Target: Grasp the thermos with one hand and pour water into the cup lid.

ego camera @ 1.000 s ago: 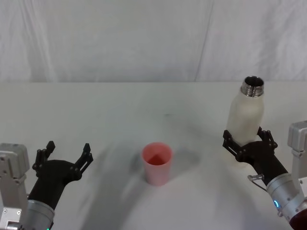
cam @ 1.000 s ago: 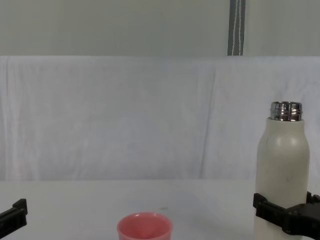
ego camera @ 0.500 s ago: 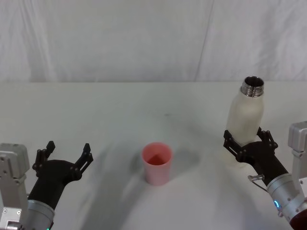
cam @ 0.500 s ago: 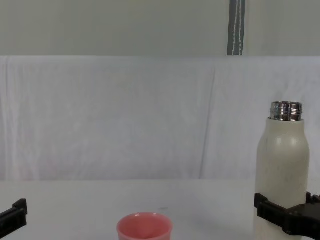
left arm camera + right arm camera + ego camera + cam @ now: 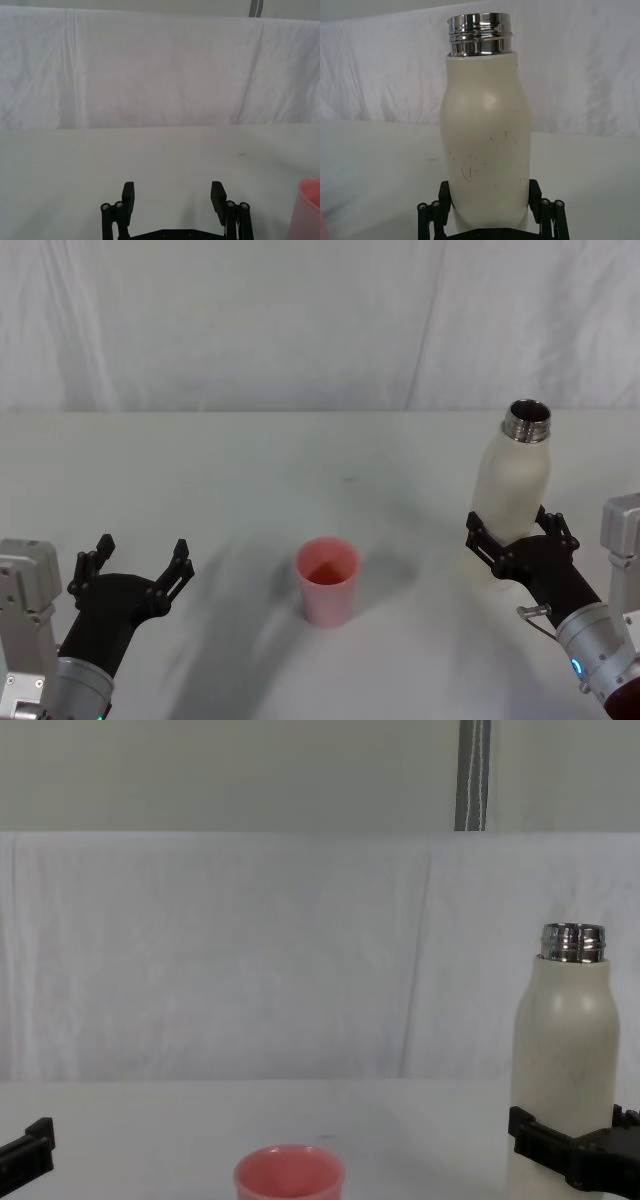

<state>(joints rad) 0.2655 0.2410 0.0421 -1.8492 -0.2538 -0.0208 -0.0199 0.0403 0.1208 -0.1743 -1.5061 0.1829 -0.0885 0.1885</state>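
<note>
Thermos [image 5: 513, 483] stands upright near the surface's right edge, my right gripper's [image 5: 518, 540] fingers clamped round its lower body. I see the cup lid [image 5: 327, 580] well apart toward the middle, so pouring means carrying leftward. Left gripper [image 5: 133, 566] idles with fingers spread.

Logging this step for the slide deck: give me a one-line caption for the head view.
Right gripper clasps the upright thermos; pink cup lid stands mid-table, left gripper open.

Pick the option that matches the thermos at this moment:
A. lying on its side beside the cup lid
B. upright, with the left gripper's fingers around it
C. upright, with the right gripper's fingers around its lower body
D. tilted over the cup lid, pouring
C: the thermos stands upright with the right gripper closed around its lower body, well apart from the cup lid.
</note>
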